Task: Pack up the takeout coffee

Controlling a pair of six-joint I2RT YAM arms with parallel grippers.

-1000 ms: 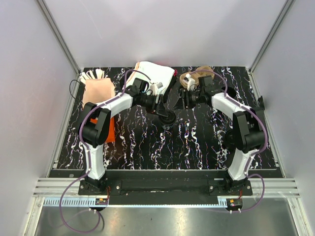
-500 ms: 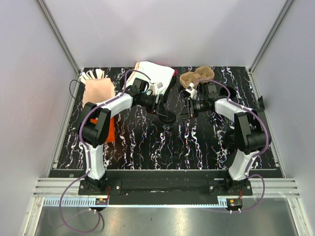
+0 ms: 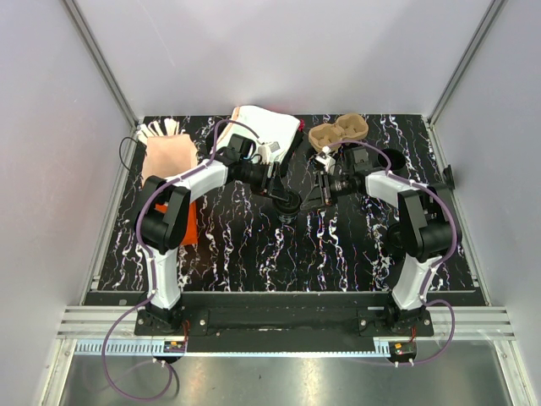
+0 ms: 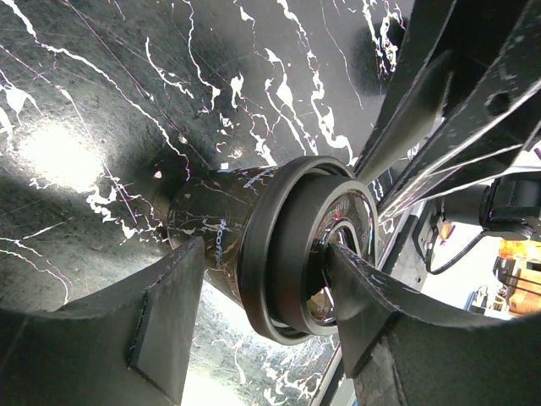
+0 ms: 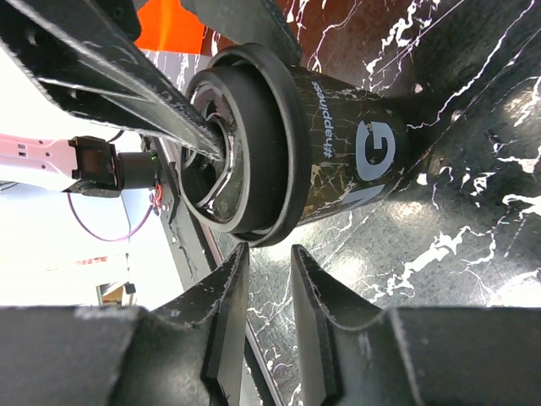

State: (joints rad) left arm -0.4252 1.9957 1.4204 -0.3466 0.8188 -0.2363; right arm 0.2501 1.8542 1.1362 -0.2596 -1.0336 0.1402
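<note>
The takeout coffee (image 3: 289,203) is a black cup with a black lid standing mid-table. My left gripper (image 3: 283,197) reaches it from the upper left. In the left wrist view the left gripper (image 4: 254,254) has one finger on the lid top and the other against the cup's side (image 4: 215,237). My right gripper (image 3: 315,193) is just right of the cup. In the right wrist view the right gripper (image 5: 269,254) is empty, its fingers a narrow gap apart just below the lid rim of the cup (image 5: 338,144). The brown two-hollow tray (image 3: 338,132) lies at the back.
A pink cup of wooden stirrers (image 3: 167,156) stands at the back left. A white bag (image 3: 266,127) lies at the back centre. An orange object (image 3: 191,222) sits beside the left arm. Aluminium posts frame the black marbled table.
My right gripper has moved from the cardboard tray forward, up to the cup. The tray is now uncovered. The left gripper and cup have not moved.
</note>
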